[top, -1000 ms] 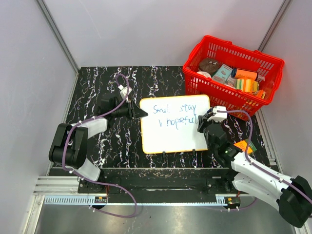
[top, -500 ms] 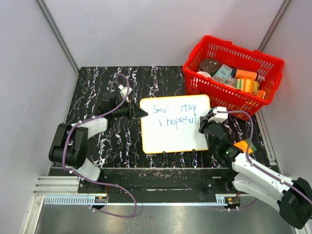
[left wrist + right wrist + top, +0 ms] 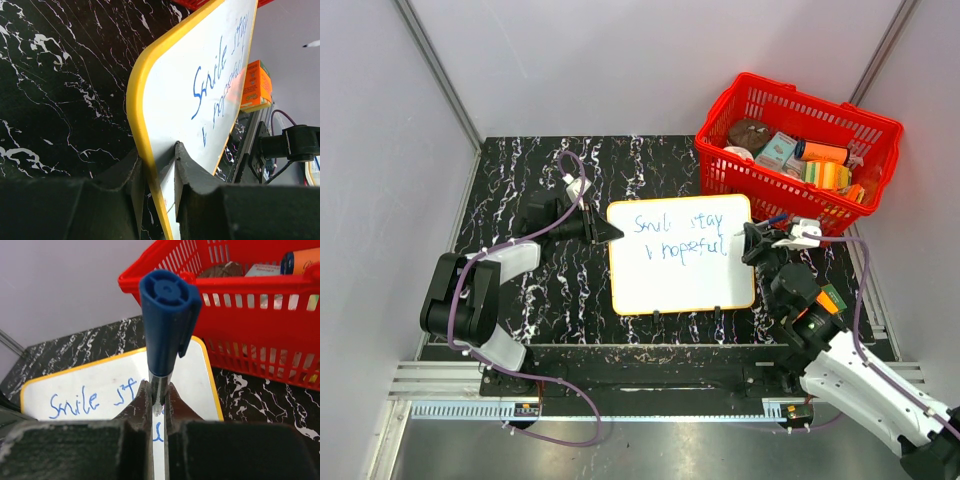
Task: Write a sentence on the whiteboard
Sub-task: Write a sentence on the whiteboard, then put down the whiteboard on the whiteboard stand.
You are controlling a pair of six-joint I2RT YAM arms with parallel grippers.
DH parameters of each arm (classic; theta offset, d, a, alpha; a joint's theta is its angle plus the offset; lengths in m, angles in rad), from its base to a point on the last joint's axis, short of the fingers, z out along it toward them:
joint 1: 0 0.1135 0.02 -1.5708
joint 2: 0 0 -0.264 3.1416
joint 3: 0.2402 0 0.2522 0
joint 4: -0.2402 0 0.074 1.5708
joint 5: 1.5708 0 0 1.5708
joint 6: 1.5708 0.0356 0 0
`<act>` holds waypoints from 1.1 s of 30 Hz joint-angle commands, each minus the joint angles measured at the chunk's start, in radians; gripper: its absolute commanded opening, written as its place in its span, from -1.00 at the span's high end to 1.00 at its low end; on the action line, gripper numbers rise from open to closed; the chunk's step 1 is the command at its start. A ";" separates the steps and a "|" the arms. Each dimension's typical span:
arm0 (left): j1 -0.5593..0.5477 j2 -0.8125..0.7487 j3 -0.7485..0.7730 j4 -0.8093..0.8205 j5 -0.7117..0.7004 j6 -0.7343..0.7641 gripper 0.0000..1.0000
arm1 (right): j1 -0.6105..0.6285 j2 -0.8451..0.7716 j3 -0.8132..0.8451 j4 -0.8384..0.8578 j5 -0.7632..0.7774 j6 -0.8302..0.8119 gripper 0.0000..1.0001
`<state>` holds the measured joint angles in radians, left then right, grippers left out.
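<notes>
The whiteboard (image 3: pixel 682 280) is held raised mid-table in its orange-yellow frame. On it is the sentence (image 3: pixel 678 236) in blue, two lines reading "Smile stay" and "hopeful". My left gripper (image 3: pixel 611 233) is shut on the board's left edge; the left wrist view shows the whiteboard (image 3: pixel 200 65) pinched between the left gripper's (image 3: pixel 159 161) fingers, with the sentence (image 3: pixel 216 82) beyond. My right gripper (image 3: pixel 753 243) hangs at the board's right edge, shut on a blue marker (image 3: pixel 775 221). In the right wrist view the marker (image 3: pixel 167 305) points its capped blue end away from the right gripper (image 3: pixel 158 401); its tip is hidden.
A red basket (image 3: pixel 775 195) holding several packets stands at the back right, close behind the marker. An orange box (image 3: pixel 826 301) lies beside the right arm. Grey walls close in the black marble table, and a metal rail (image 3: pixel 620 372) runs along its near edge.
My right arm has swung right, carrying the marker from over the end of "hopeful" to the board's right edge. The left gripper and the board have not moved.
</notes>
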<state>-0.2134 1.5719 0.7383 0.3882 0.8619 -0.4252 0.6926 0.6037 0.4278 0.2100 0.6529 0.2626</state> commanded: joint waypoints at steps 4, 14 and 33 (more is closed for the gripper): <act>-0.011 -0.038 -0.031 0.000 -0.231 0.203 0.50 | -0.005 -0.048 0.049 -0.041 0.001 -0.013 1.00; -0.011 -0.177 -0.106 0.037 -0.284 0.183 -0.62 | -0.005 -0.050 0.035 -0.035 -0.009 0.009 1.00; -0.011 -0.573 -0.077 -0.170 -0.483 0.077 -0.98 | -0.005 0.054 0.141 -0.162 -0.293 0.090 1.00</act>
<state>-0.2276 1.0973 0.5980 0.3061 0.4774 -0.3222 0.6907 0.6083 0.4973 0.0608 0.5201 0.3107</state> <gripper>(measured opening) 0.987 0.066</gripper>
